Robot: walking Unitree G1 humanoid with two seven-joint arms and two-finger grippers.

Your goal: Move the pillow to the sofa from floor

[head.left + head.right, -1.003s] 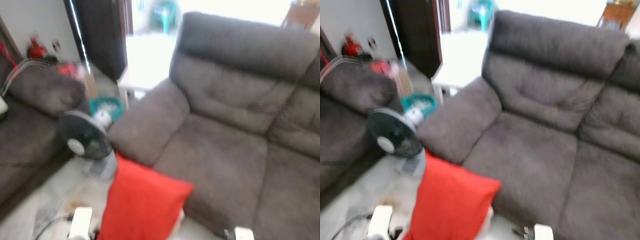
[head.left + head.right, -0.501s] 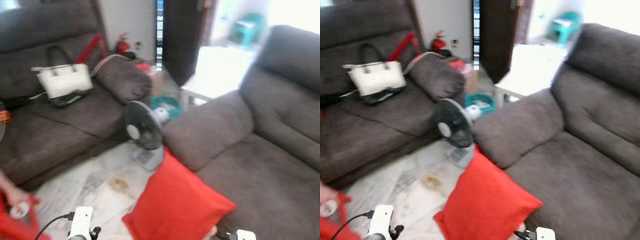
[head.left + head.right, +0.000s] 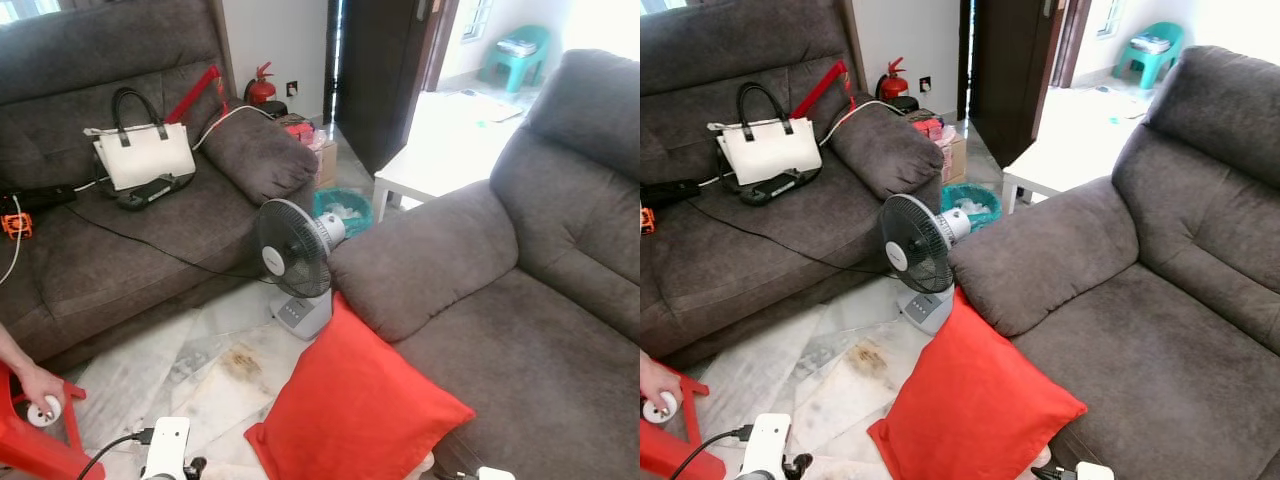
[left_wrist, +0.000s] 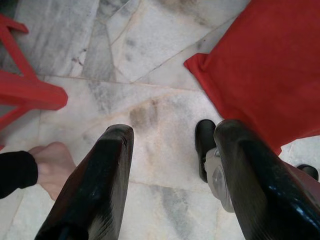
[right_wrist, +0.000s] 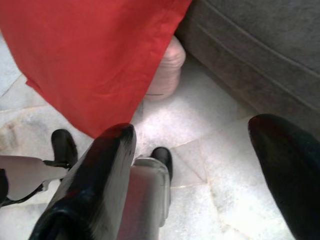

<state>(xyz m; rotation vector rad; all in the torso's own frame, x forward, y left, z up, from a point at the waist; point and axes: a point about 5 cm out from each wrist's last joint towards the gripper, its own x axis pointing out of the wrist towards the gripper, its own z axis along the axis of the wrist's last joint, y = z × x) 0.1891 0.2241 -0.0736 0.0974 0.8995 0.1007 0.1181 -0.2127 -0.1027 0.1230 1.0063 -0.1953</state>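
The red pillow (image 3: 355,410) is leaning on the floor (image 3: 215,365) against the sofa (image 3: 500,330) front, so both the left end effector (image 4: 165,165) and right end effector (image 5: 200,165) are hanging spread wide and empty above the tiles beside it.

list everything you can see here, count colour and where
square red fabric pillow: 1, red, on floor leaning against right sofa's front
grey fabric sofas: 2, dark grey, left and right
round black standing fan: 1, black with grey base, on floor between sofas
white handbag with black handles: 1, on left sofa
red fire extinguisher: 1, by wall
teal plastic chair: 1, beyond doorway
person's hand: 1, lower left
left gripper: open, above floor
right gripper: open, beside pillow
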